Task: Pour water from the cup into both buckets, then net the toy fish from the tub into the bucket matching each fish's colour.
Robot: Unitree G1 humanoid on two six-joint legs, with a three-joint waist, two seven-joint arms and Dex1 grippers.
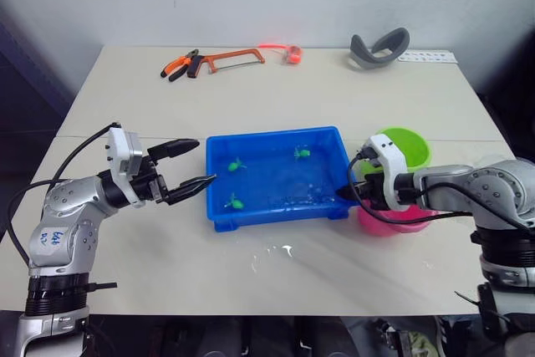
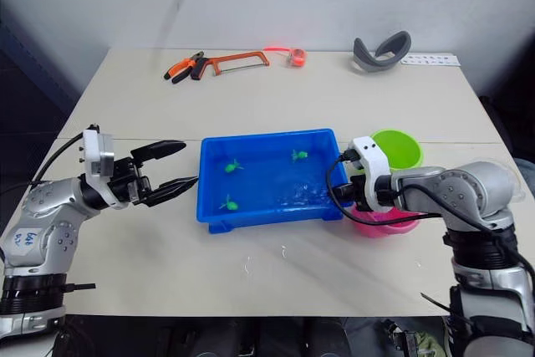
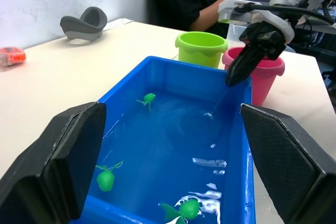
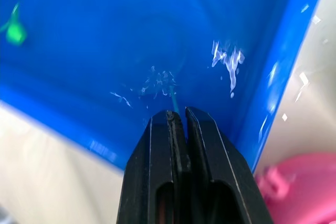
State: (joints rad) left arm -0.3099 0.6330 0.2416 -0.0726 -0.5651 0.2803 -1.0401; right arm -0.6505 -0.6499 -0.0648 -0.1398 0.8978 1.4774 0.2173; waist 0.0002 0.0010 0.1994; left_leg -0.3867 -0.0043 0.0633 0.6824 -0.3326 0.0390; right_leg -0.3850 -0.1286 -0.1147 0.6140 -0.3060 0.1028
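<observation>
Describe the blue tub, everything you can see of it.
The tub is a shallow rectangular tray of bright blue plastic with a raised rim, lying flat at the middle of the table. It holds water that glints and ripples at its right end. Three small green fish are in it. The right tool, shut on a thin stick, reaches over its right wall, the stick dipping into the water. The pink bucket and green bucket stand just beyond that wall. The left tool hangs open beside its left wall.

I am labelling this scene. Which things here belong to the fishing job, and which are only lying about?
Job: tub, three green fish, green bucket, pink bucket, net handle in right claw.

Lying about: hacksaw, pliers, orange object, grey curved object.
</observation>
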